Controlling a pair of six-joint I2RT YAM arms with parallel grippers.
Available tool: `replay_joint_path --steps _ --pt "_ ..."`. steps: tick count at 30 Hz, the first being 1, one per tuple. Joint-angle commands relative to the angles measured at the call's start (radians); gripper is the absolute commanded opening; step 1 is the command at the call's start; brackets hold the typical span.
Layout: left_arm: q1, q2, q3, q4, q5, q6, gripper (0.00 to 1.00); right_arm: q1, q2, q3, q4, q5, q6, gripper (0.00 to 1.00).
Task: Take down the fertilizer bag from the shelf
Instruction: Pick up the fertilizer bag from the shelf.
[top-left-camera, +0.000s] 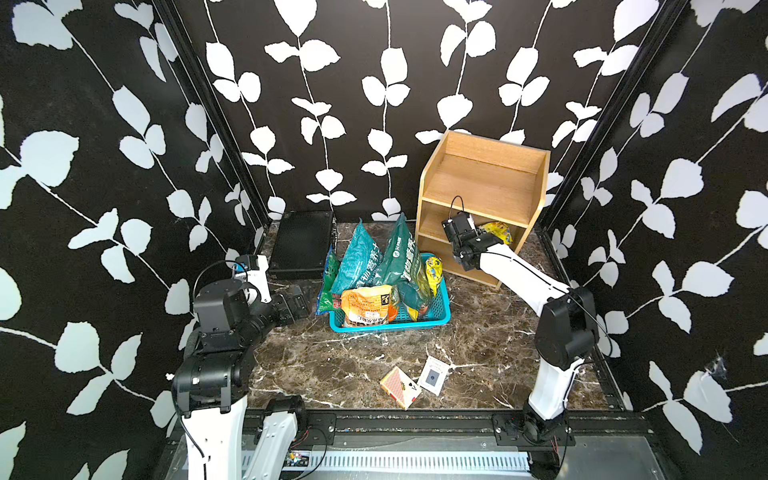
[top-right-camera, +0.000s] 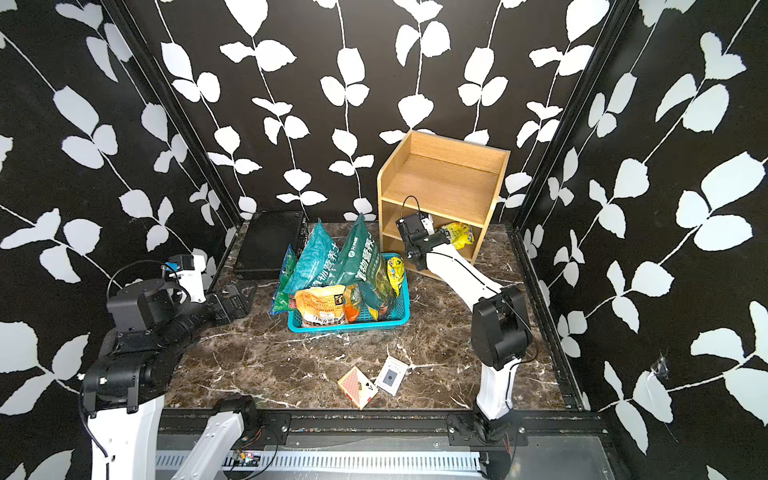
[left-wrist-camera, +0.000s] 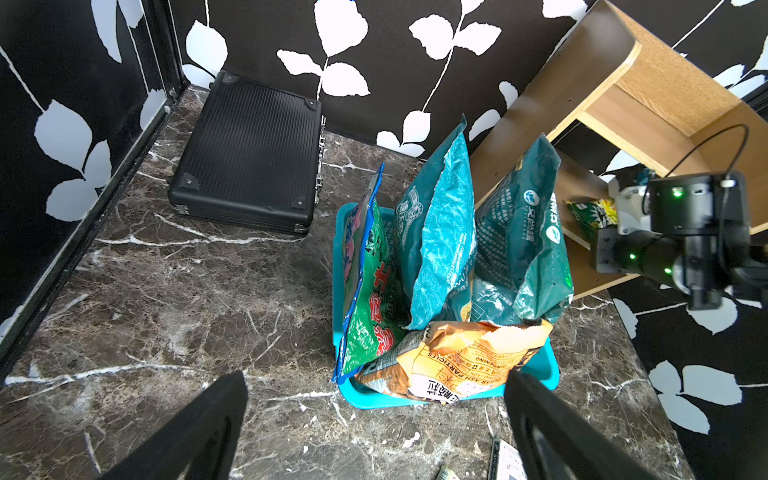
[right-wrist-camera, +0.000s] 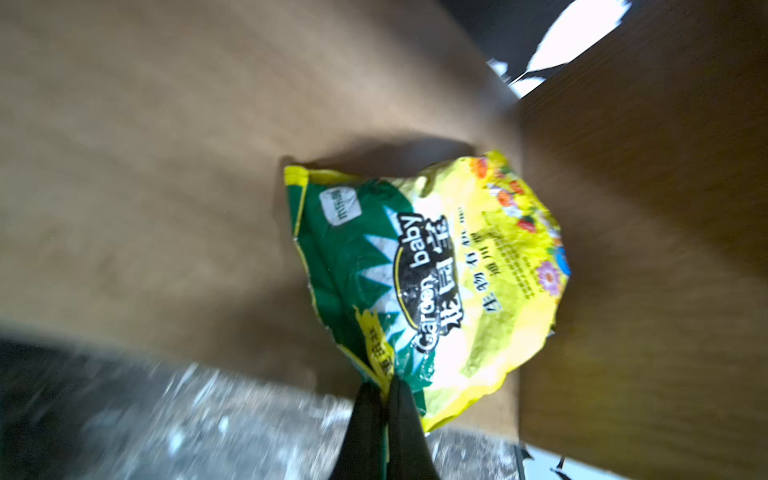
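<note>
The shelf (top-left-camera: 482, 183) stands at the bench's far right corner. The fertilizer bag (right-wrist-camera: 436, 270) lies on its middle tier, close to the right side panel. The right gripper (right-wrist-camera: 384, 386) has its 2 fingers pinched shut on the bag's near corner. The left gripper (left-wrist-camera: 376, 390) hovers near the bench's left edge, fingers spread wide and holding nothing, beside the turquoise basket (top-left-camera: 440, 320)

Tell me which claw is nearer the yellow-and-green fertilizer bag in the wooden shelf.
Right. The right claw is shut on the edge of the yellow-and-green plastic fertilizer bag inside the light-wood shelf; the left claw hangs open beyond the turquoise plastic basket, far off.
</note>
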Motion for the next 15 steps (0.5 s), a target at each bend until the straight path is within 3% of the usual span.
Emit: replay_joint_path --steps 1,8,15 --pt "0.003 -0.001 0.009 0.01 -0.002 0.015 0.99 0.036 -0.184 0.012 0.101 -0.063 0.143 0.0" --pt "0.003 -0.001 0.008 0.01 -0.002 0.013 0.99 0.035 -0.304 -0.003 0.065 -0.247 0.244 0.0" --pt "0.003 -0.003 0.008 0.01 -0.004 0.014 0.99 0.035 -0.388 -0.048 0.078 -0.356 0.311 0.0"
